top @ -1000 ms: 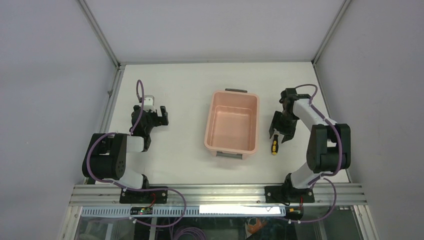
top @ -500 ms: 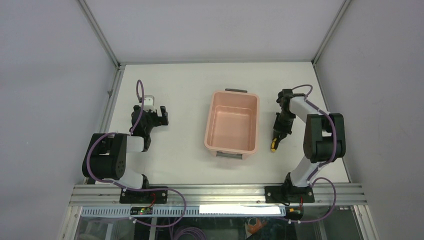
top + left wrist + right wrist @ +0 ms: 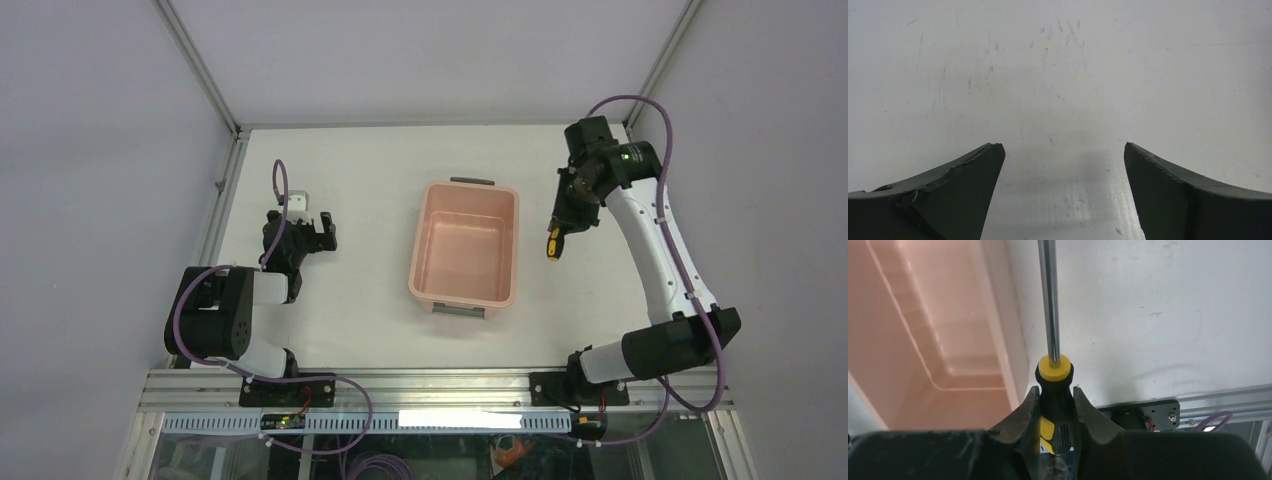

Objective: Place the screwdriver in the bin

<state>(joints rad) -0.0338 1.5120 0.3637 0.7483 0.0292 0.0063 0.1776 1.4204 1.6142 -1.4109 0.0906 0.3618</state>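
Note:
The salmon-pink bin (image 3: 465, 250) stands in the middle of the table and holds nothing. My right gripper (image 3: 560, 225) is shut on the yellow-and-black handle of the screwdriver (image 3: 553, 241) and holds it in the air just right of the bin. In the right wrist view the fingers (image 3: 1030, 407) clamp the handle (image 3: 1054, 387). The thin shaft points away from the gripper, alongside the bin's wall (image 3: 998, 315). My left gripper (image 3: 318, 232) rests low on the left of the table, open and empty (image 3: 1063, 150).
An aluminium rail (image 3: 430, 385) with both arm bases runs along the table's near edge. The right arm's base mount (image 3: 1143, 412) shows below the screwdriver. Grey enclosure walls and metal posts (image 3: 200, 70) close in the table's sides and back.
My right gripper closed on the screwdriver on the table, then lifted it and carried it toward the back. The right arm has stretched up. The left arm has not moved.

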